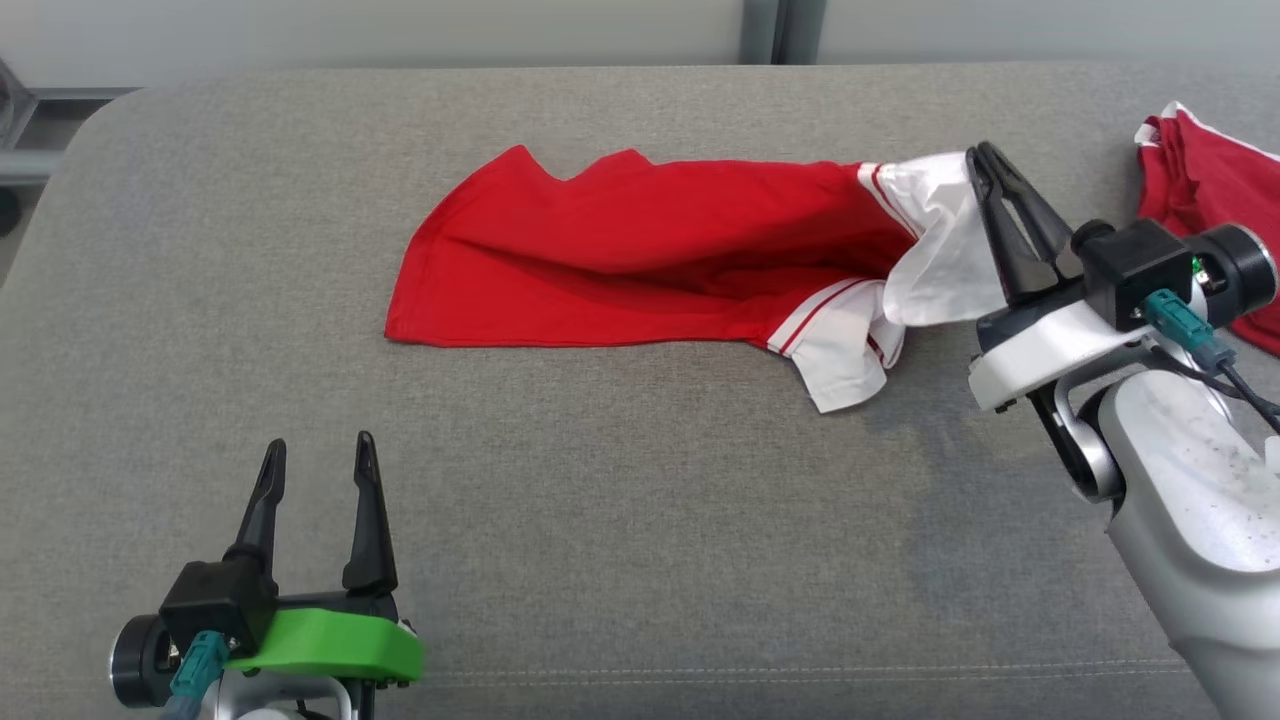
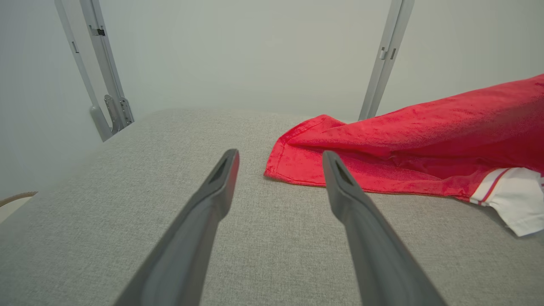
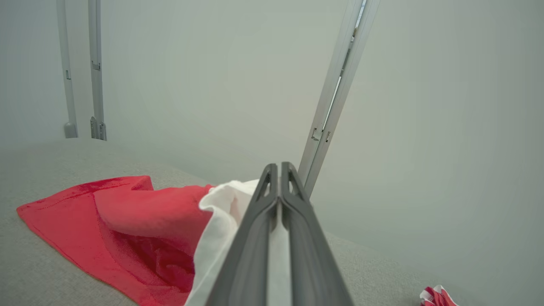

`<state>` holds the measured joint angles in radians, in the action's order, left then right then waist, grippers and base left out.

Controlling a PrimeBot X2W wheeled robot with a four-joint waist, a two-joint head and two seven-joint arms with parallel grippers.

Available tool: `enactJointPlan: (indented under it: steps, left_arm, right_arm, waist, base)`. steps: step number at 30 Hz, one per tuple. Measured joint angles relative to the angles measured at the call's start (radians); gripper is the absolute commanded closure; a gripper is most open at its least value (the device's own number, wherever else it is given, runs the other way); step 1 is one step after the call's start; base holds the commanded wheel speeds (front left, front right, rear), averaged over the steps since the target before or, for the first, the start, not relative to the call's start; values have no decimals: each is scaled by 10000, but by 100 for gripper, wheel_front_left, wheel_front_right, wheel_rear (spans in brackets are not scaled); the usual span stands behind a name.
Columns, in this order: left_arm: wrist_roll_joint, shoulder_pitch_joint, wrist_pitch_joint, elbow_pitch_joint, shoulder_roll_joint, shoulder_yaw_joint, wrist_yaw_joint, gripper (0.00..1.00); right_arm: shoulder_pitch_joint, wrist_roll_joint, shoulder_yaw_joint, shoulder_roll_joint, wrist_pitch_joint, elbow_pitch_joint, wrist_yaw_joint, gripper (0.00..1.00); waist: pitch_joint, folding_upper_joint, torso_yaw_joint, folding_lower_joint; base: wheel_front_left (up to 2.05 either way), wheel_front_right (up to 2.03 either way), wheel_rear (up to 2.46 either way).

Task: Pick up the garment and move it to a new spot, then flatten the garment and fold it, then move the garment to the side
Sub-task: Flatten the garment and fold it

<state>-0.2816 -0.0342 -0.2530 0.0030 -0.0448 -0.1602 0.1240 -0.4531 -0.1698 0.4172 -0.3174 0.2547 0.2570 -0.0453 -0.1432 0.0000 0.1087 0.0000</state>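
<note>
The garment [image 1: 640, 255] is a red shirt with white, red-striped sleeve ends, lying stretched across the grey cushioned surface [image 1: 600, 520]. My right gripper [image 1: 982, 160] is shut on the white end of the garment [image 3: 221, 229] and holds that end lifted off the surface. White cloth shows between its closed fingers [image 3: 255, 229] in the right wrist view. My left gripper [image 1: 318, 450] stands open near the front left, apart from the garment, nothing between its fingers [image 2: 221, 178]. The garment's red hem [image 2: 297, 170] lies just beyond the left fingertips.
A second red and white garment [image 1: 1210, 190] lies at the far right edge of the surface, seen small in the right wrist view [image 3: 437, 296]. Pale walls with metal posts [image 3: 335, 97] stand behind the surface.
</note>
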Motion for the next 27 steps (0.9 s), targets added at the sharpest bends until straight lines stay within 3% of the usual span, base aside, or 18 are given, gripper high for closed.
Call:
enactJointPlan:
  steps: [7, 16, 21, 27]
  left_arm:
    - [54, -81, 0, -94, 2, 0, 0, 0]
    - [443, -51, 0, -280, 0, 23, 0, 0]
    - [673, 396, 0, -290, -13, -359, -71, 0]
    - [796, 1827, 362, -12, -17, -1398, -587, 0]
  right_arm:
    - [-73, 629, 169, -479, 2, -1601, 113, 100]
    - [2108, 1026, 2259, -769, 2, -1931, 1252, 100]
    - [3064, 1120, 2918, -1011, 2, -1919, 1335, 100]
    - [3465, 1271, 2913, -1695, 2, -1791, 1333, 100]
  waist:
    - [97, 0, -550, 0]
    - [135, 0, -1403, 0]
    - [66, 0, -1959, 0]
    - [-158, 0, -2629, 0]
  base:
    - [0, 0, 0]
    - [0, 0, 0]
    - [0, 0, 0]
    - [0, 0, 0]
